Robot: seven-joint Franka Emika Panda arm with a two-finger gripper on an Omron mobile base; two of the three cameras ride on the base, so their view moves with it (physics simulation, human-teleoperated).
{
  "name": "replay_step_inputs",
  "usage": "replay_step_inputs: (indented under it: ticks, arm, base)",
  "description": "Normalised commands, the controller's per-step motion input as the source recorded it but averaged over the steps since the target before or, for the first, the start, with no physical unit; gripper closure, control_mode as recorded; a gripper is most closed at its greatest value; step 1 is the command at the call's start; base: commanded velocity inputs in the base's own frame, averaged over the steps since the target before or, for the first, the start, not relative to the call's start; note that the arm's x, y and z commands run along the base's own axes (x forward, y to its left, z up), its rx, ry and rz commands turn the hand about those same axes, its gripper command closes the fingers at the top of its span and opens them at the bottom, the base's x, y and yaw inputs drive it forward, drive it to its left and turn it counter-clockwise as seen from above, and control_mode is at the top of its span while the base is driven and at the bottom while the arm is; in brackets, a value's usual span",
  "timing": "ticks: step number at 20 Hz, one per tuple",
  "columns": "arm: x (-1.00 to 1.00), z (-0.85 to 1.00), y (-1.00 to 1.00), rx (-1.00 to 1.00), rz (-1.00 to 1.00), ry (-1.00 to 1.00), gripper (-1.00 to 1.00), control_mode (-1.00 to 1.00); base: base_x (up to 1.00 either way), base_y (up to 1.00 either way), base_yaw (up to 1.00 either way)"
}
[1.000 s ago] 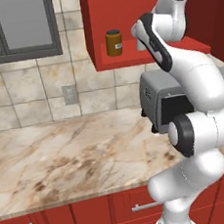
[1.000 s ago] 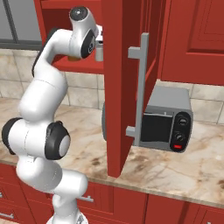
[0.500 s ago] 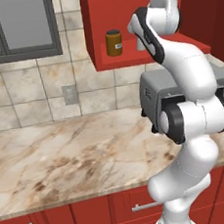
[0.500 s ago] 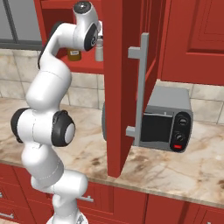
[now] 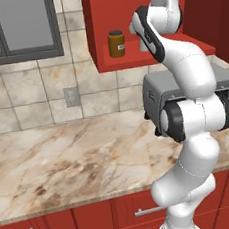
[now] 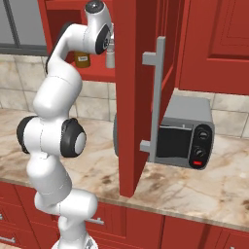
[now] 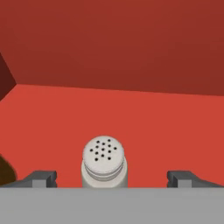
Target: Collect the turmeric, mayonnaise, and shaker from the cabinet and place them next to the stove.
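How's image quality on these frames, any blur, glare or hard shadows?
Left base view: sharp, flat lighting, turmeric legible, soft shade inside the cabinet. Right base view: crisp, no glare on the toaster oven. Hand view: shaker holes resolved, shelf evenly lit, darker corner at left.

Shaker (image 7: 104,162): small grey cylinder, pale rounded top with dark holes, upright on red cabinet (image 7: 153,127) shelf floor, between the spread tips of the tool (image 7: 112,178), touching neither. Turmeric (image 5: 116,44): amber-brown jar, dark lid, pale label, upright on same shelf, beside the tool to its left. Cabinet: red, open-fronted box.
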Motion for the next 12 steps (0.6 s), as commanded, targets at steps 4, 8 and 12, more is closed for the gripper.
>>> replay_step_inputs:
  ticks: [4, 8, 12]
  arm:
    - [0.0, -0.13, 0.0, 0.0, 0.0, 0.0, -1.0, -1.0]
    - [0.01, -0.08, 0.0, 0.0, 0.0, 0.0, -1.0, -1.0]
    - [0.03, -0.07, 0.03, 0.0, 0.0, 0.0, -1.0, -1.0]
  base:
    - [0.0, 0.0, 0.0]
    - [0.0, 0.0, 0.0]
    - [0.0, 0.0, 0.0]
